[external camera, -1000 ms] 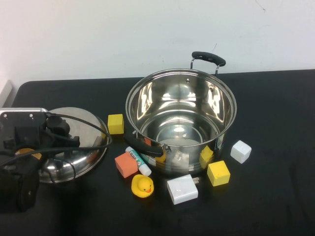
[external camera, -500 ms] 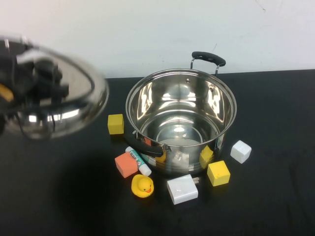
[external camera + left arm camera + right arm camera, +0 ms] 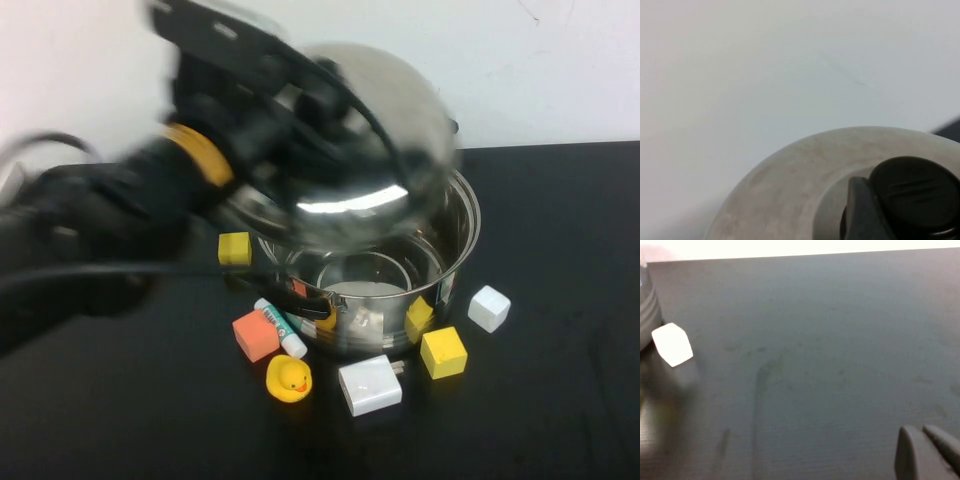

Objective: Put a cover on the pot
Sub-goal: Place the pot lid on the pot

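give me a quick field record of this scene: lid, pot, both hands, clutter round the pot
lid: held in the air, tilted, over the open pot
pot: upright on the black table, not yet covered
left hand: above the pot, shut on the lid's black knob
right hand: low over bare table, fingers together, holding nothing
clutter: yellow duck, orange block, white block, yellow blocks, all on the table beside the pot

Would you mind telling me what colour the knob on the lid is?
Black. The knob shows best in the left wrist view, on the lid carried by the left claw.
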